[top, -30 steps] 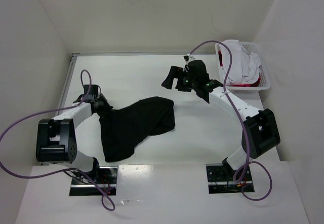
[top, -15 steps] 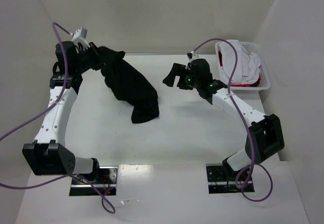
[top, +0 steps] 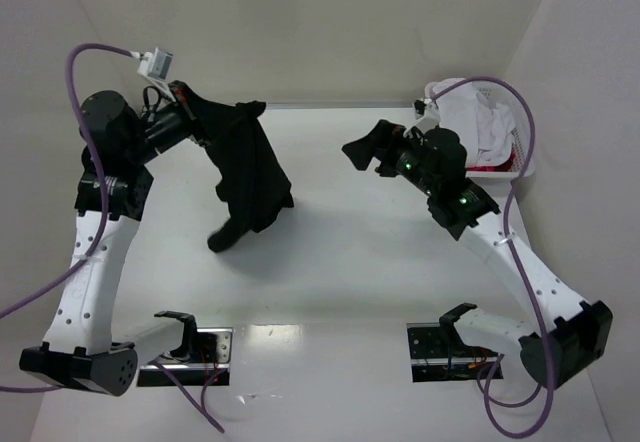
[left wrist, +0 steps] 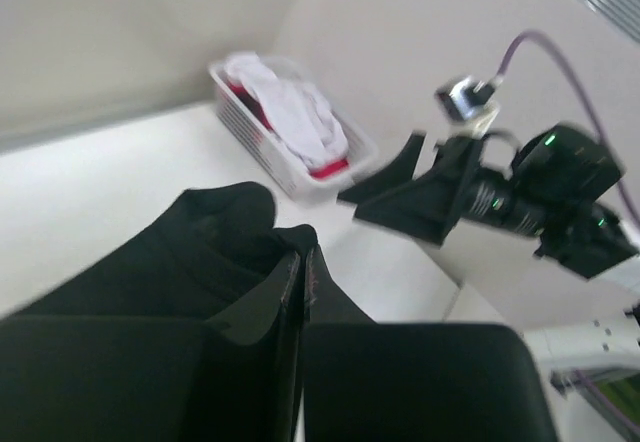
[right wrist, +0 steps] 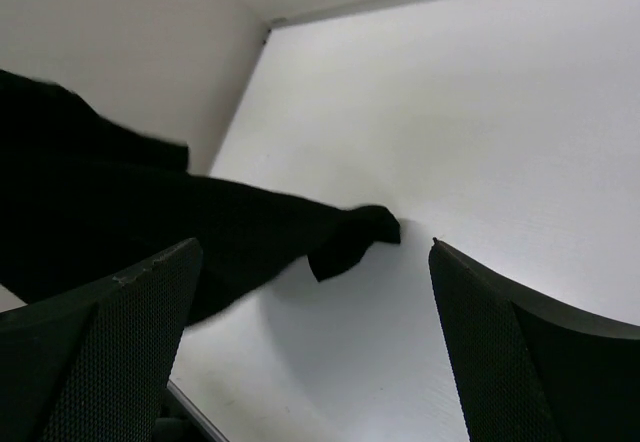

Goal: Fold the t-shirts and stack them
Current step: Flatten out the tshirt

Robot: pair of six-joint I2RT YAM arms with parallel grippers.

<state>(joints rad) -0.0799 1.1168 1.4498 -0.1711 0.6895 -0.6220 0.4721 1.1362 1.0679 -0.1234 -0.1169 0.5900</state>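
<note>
The black t-shirt (top: 250, 167) hangs in the air at the back left, its lower end (top: 225, 237) dangling just over the table. My left gripper (top: 190, 110) is raised high and shut on the shirt's top edge; in the left wrist view the fingers (left wrist: 290, 282) press together with black cloth (left wrist: 190, 252) bunched behind them. My right gripper (top: 372, 152) hovers open to the right of the shirt and holds nothing. In the right wrist view the black t-shirt (right wrist: 150, 232) hangs between and beyond its wide-apart fingers (right wrist: 110, 332). White t-shirts (top: 480, 122) and a red one (top: 487, 169) lie in the basket.
A white lattice basket (top: 522, 162) stands at the back right corner, also in the left wrist view as the basket (left wrist: 250, 127). White walls close in the table (top: 350, 262) on the left, back and right. Purple cables loop from both arms.
My left arm has swung up and back, lifting the black t-shirt off the table until it hangs. My right arm has risen and shifted right, its gripper still open.
</note>
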